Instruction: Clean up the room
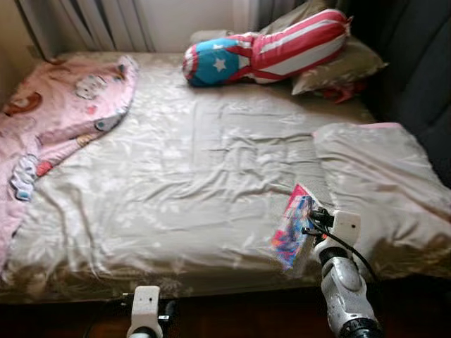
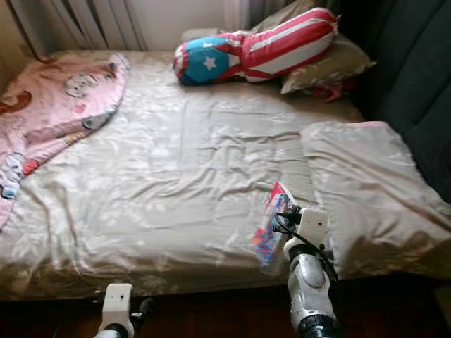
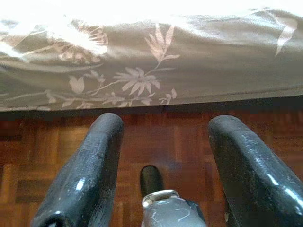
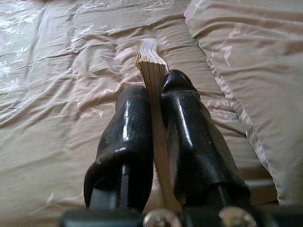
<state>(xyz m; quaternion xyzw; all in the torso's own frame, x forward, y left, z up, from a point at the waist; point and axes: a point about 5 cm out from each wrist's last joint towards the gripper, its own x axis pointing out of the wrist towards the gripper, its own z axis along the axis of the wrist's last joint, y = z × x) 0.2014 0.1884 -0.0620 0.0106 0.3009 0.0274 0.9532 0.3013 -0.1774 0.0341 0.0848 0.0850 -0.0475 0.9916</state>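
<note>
A thin book [image 1: 292,224] with a bright pink and blue cover hangs tilted above the near edge of the bed. My right gripper [image 4: 154,94] is shut on it, the page edges [image 4: 150,59] sticking out between the two black fingers [image 4: 128,127]. My left gripper [image 3: 163,137] is open and low by the foot of the bed, over the wooden floor [image 3: 156,142]. Its wrist [image 1: 146,303] shows at the bottom of the left eye view.
The bed [image 1: 190,176] has a beige flowered sheet. A pink cartoon blanket [image 1: 56,105] lies at its left, a beige duvet [image 1: 380,183] at its right. A red, white and blue cushion [image 1: 268,49] and a beige pillow [image 1: 345,67] rest at the head. A dark wall [image 1: 423,70] runs along the right.
</note>
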